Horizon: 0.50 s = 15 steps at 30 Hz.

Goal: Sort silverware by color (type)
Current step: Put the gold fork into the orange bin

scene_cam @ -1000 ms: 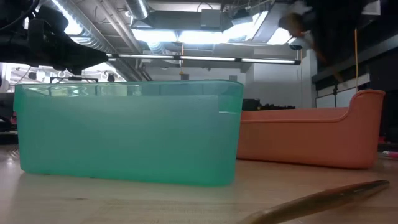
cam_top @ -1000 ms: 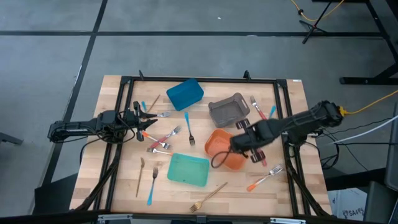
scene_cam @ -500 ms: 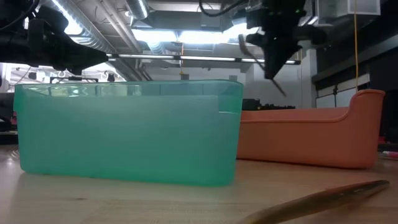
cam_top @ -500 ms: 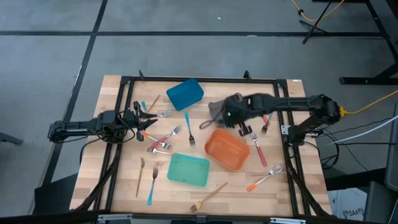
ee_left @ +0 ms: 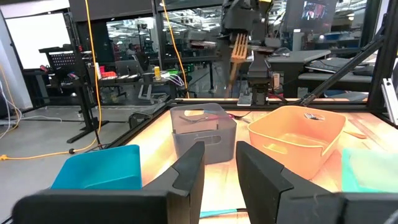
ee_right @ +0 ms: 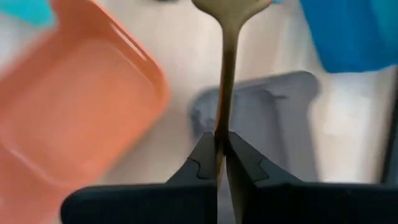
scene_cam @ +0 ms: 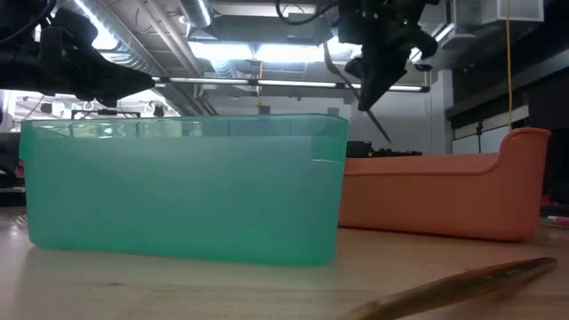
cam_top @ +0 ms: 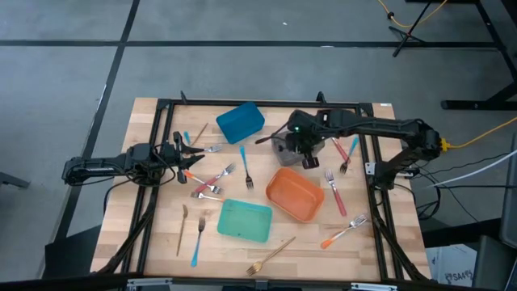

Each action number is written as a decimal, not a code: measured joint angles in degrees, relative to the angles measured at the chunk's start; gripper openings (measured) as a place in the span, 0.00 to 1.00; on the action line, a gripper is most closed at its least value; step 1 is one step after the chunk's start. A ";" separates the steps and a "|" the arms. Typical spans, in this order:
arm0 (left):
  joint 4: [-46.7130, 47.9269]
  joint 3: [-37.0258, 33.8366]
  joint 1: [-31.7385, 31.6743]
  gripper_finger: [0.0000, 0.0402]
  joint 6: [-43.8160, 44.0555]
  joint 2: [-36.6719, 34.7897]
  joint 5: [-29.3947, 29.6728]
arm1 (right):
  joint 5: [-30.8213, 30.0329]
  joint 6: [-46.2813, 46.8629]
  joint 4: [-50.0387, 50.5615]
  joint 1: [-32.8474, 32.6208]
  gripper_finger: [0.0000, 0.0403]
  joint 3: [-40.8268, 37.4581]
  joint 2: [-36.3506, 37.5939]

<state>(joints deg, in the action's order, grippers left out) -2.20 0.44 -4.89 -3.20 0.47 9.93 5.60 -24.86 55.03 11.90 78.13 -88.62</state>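
My right gripper (cam_top: 284,137) hangs above the grey bin (cam_top: 283,153) at the far middle of the table, shut on a gold fork (ee_right: 225,68). The same fork (ee_left: 239,47) shows in the left wrist view and the fork (scene_cam: 378,124) in the low view. Other silverware lies flat on the wood: pink- and orange-handled forks (cam_top: 212,183), a blue-handled one (cam_top: 245,166), a gold one (cam_top: 271,256). My left gripper (cam_top: 192,152) rests at the table's left, open with nothing between its fingers (ee_left: 186,174). My right gripper pinches the gold fork's handle (ee_right: 222,127) between its two fingers. The fingers slant down from the table's right side and lie along the handle, and the fork's head (ee_right: 230,5) sticks out beyond them. The fork is lifted clear, above the grey bin.
A blue bin (cam_top: 240,121) stands at the far middle, an orange bin (cam_top: 295,195) and a teal bin (cam_top: 245,221) nearer the front. More forks lie by the right edge (cam_top: 345,231) and front left (cam_top: 198,234). A black frame (cam_top: 258,104) rims the table.
My right gripper has swung from over the orange bin toward the table's far edge and a little left, now above the grey bin, rolling as it went. The gold fork has gone along in its shut fingers.
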 joint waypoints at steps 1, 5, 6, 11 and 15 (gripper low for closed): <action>0.00 -0.01 0.01 0.21 0.01 0.00 0.00 | 1.82 1.90 -0.08 -0.31 0.01 0.00 0.00; 0.00 -0.02 0.00 0.21 0.02 0.00 0.00 | 6.76 11.83 -1.19 -1.23 0.01 0.00 0.00; 0.00 0.00 0.02 0.21 0.00 0.00 -0.04 | 7.28 14.47 -1.35 -1.60 0.01 0.00 0.00; 0.00 0.00 0.02 0.21 0.02 0.00 -0.07 | 7.53 26.65 -1.48 -4.85 0.01 -0.09 -0.02; 0.00 -0.01 0.02 0.21 0.02 0.00 -0.11 | 7.57 35.11 -1.45 -8.12 0.01 -1.13 -0.02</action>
<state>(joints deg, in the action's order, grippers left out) -2.20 0.43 -4.87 -3.18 0.47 9.82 13.17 10.25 53.58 3.79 76.99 -88.64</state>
